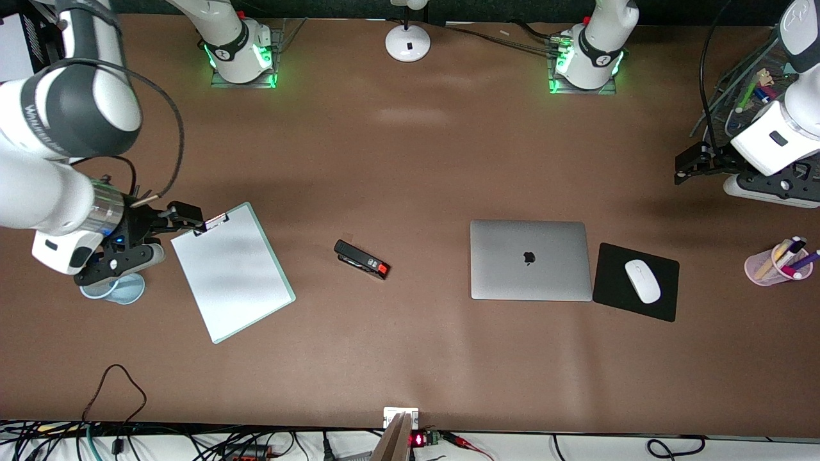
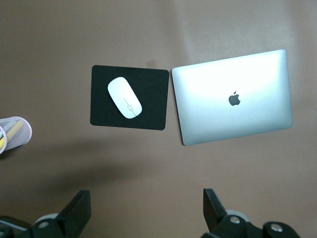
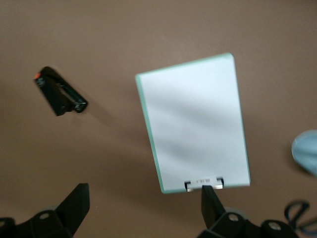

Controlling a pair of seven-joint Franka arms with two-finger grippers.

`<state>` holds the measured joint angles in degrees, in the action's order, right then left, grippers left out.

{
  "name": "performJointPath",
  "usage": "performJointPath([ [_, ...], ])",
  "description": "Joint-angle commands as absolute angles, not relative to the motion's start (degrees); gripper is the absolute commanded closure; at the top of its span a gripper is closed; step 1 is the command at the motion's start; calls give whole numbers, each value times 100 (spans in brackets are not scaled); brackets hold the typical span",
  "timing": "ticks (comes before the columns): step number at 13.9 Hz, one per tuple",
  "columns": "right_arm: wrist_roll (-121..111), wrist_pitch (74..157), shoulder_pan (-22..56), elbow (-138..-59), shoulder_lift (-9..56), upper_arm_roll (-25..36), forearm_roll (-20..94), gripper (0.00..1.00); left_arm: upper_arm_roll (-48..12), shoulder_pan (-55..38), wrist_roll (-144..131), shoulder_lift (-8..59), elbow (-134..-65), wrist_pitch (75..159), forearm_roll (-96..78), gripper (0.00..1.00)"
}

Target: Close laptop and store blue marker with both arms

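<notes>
— On the counter (image 1: 410, 179), what's there to count?
— One laptop (image 1: 530, 260), shut, black apple logo on its lid, beside one mouse pad (image 1: 635, 282) carrying one mouse (image 1: 642, 280). One clipboard (image 1: 232, 279), one stapler (image 1: 362, 259).
— Tools?
— Two. Left tool (image 2: 146, 210) spread open, empty, above the counter near the mouse pad; right tool (image 3: 143, 208) likewise, at the clipboard's clip.
</notes>
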<state>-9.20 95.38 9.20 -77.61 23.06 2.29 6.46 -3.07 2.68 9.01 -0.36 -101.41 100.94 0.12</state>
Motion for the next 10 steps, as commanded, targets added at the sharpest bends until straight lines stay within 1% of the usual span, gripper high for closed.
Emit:
performJointPath([
  [1, -396, 9475, 827, -8296, 1882, 290, 387, 0, -316, 255, 967, 35, -9949, 9949, 53, 0],
  [4, -360, 9115, 301, -8385, 1583, 290, 123, 0, -316, 255, 967, 35, -9949, 9949, 53, 0],
  [6, -343, 9071, -8, -8367, 1363, 316, 44, 0, -316, 246, 958, 35, -9949, 9949, 53, 0],
  [8, -334, 8939, -44, -8341, 1170, 596, 44, 0, -325, 246, 958, 35, -9949, 9949, 53, 0],
  [10, -316, 8536, -35, -8297, 1064, 589, 27, 0, -351, 220, 949, 26, -9949, 9941, 62, 0],
])
